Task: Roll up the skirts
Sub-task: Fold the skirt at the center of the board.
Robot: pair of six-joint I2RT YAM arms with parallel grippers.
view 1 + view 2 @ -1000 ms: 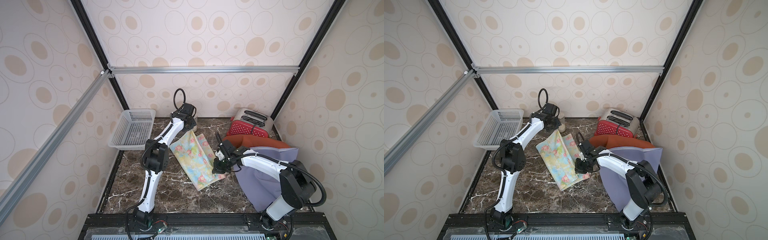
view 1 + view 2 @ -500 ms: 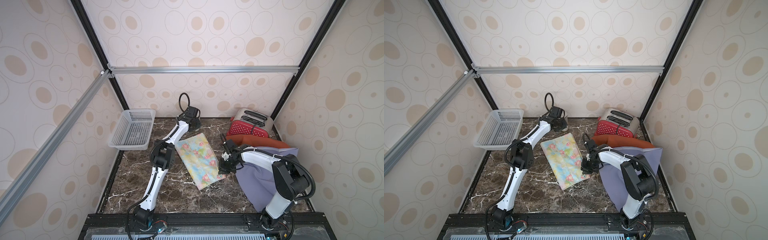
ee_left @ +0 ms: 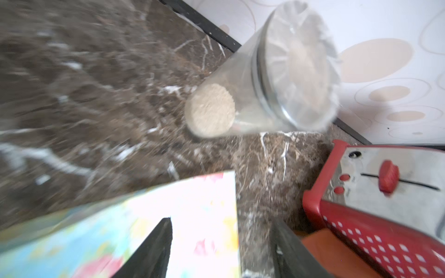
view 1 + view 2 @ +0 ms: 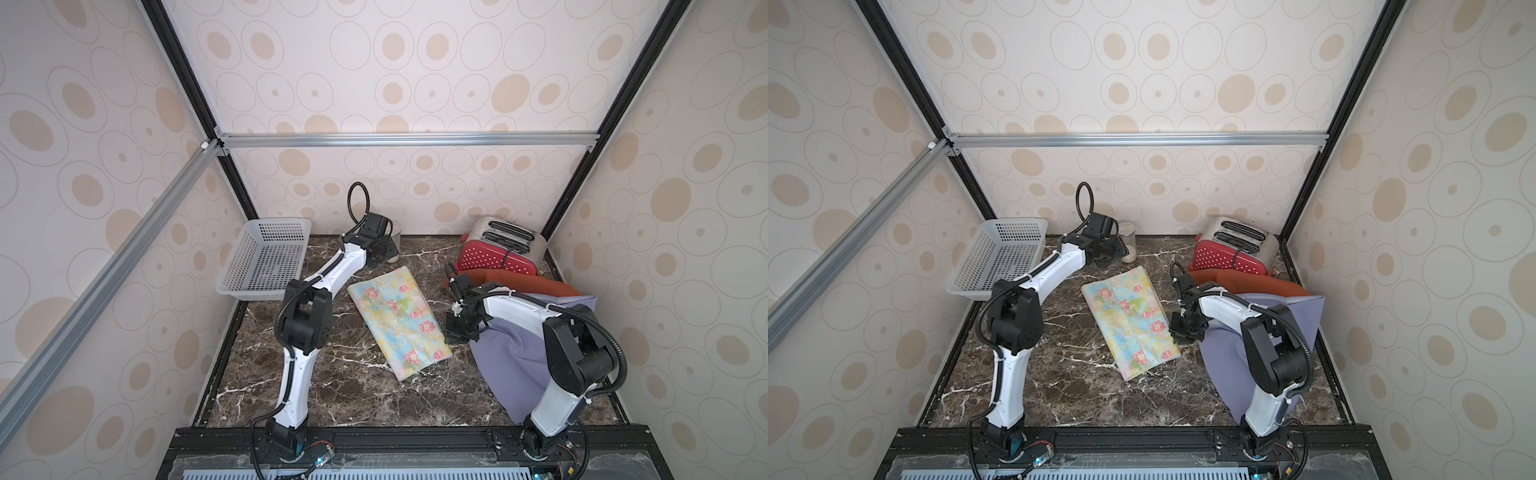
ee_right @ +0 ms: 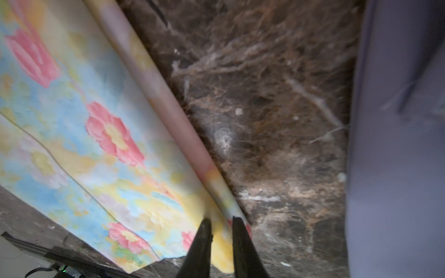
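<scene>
The floral skirt [image 4: 399, 320] [image 4: 1129, 320] lies folded flat in the middle of the marble table. My left gripper [image 4: 383, 254] [image 3: 220, 220] hovers open just past its far corner [image 3: 192, 197], holding nothing. My right gripper [image 4: 457, 332] [image 5: 220, 219] sits at the skirt's right folded edge [image 5: 168, 108], its jaws a narrow gap apart with cloth showing between them. The rust-orange skirt [image 4: 511, 280] [image 4: 1246, 282] lies in front of the toaster. The lavender skirt [image 4: 511, 365] [image 5: 397, 144] is spread under my right arm.
A white mesh basket [image 4: 274, 224] stands at the back left. A glass jar [image 4: 395, 241] [image 3: 265, 84] stands right behind my left gripper. A red toaster [image 4: 498, 249] [image 3: 385, 192] fills the back right corner. Walls close in the table on three sides.
My left gripper opened and let go of the floral skirt's far corner, then drew back toward the jar. The skirt now lies flat. My right jaws parted slightly.
</scene>
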